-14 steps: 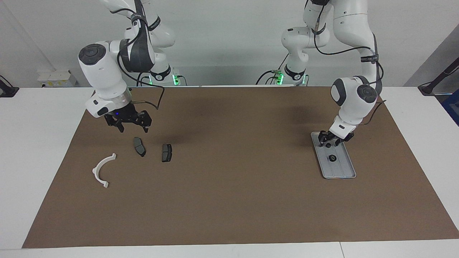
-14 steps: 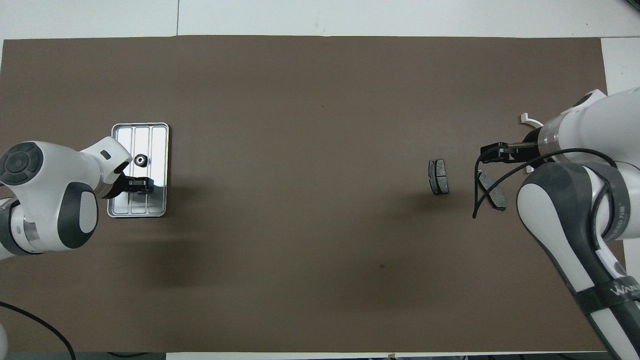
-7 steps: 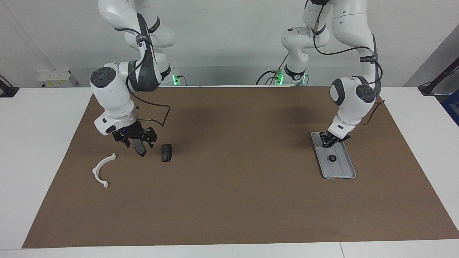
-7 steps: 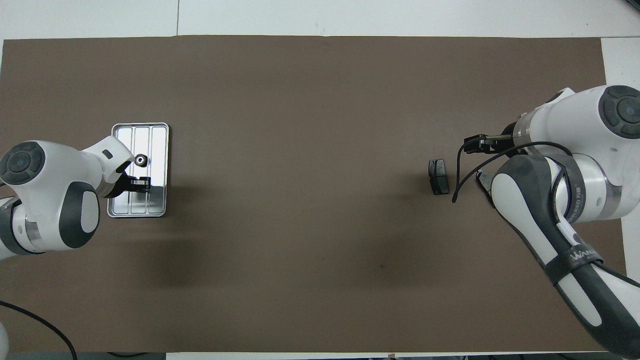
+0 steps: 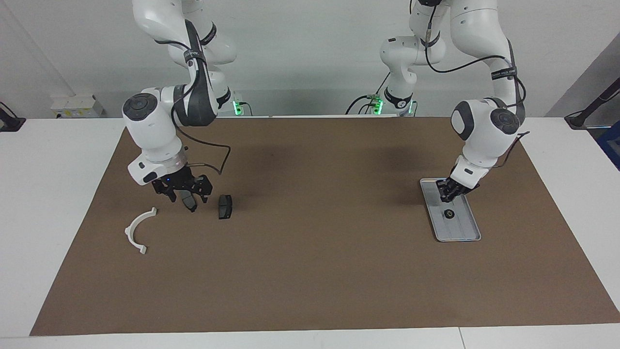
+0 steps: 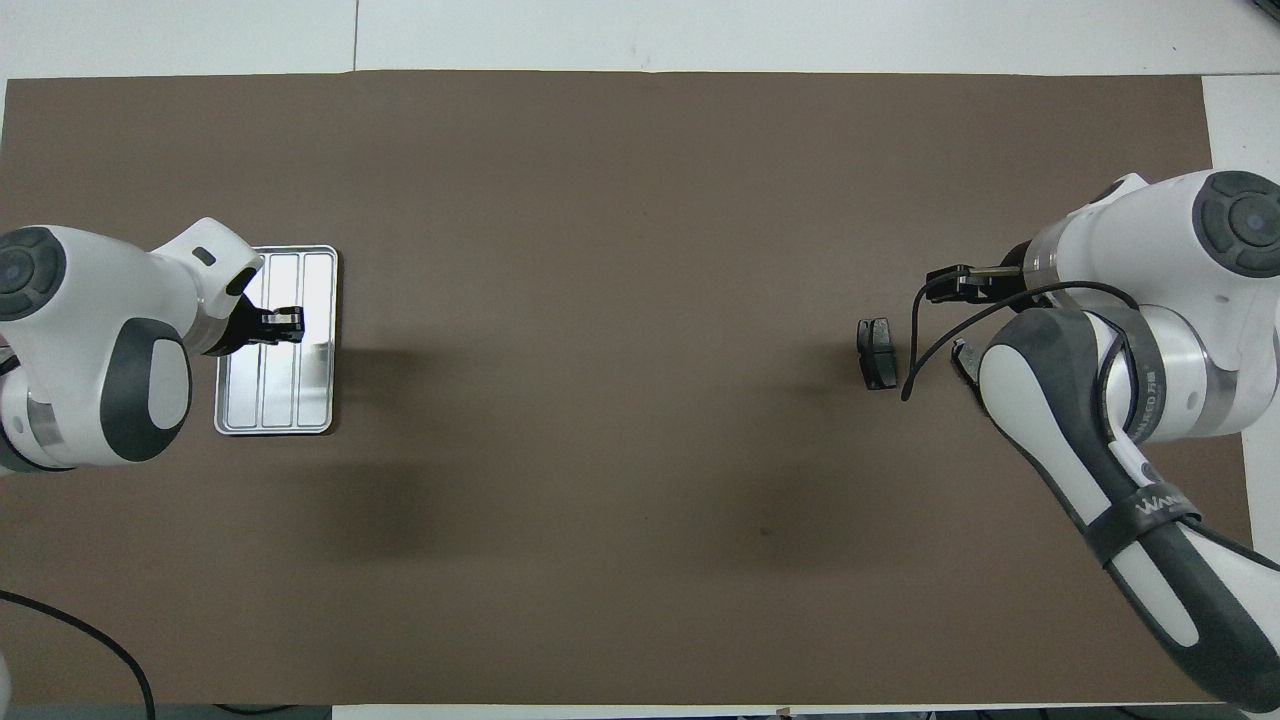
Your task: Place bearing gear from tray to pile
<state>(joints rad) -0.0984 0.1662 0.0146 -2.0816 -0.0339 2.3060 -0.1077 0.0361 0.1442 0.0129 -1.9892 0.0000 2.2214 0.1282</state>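
Note:
The silver tray (image 5: 462, 233) lies at the left arm's end of the brown mat. One small dark bearing gear (image 5: 449, 214) rests on it. My left gripper (image 5: 445, 195) hangs just over the tray, shut on a second bearing gear that barely shows between its fingertips. In the overhead view the left gripper (image 6: 288, 322) covers the resting gear. At the right arm's end is the pile: a white half-ring bracket (image 5: 138, 230) and two dark pads (image 5: 225, 207) (image 5: 189, 203). My right gripper (image 5: 183, 193) is open, well above the pad nearer the bracket.
The brown mat (image 5: 315, 252) covers most of the white table. The tray's ribbed floor (image 6: 270, 400) is bare at the end nearer the robots. From overhead, the right arm hides the bracket and most of one pad; the other pad (image 6: 877, 353) shows.
The left gripper closed, then rose and moved along the tray away from the robots. The right gripper came down over the pad beside the bracket and has since held still.

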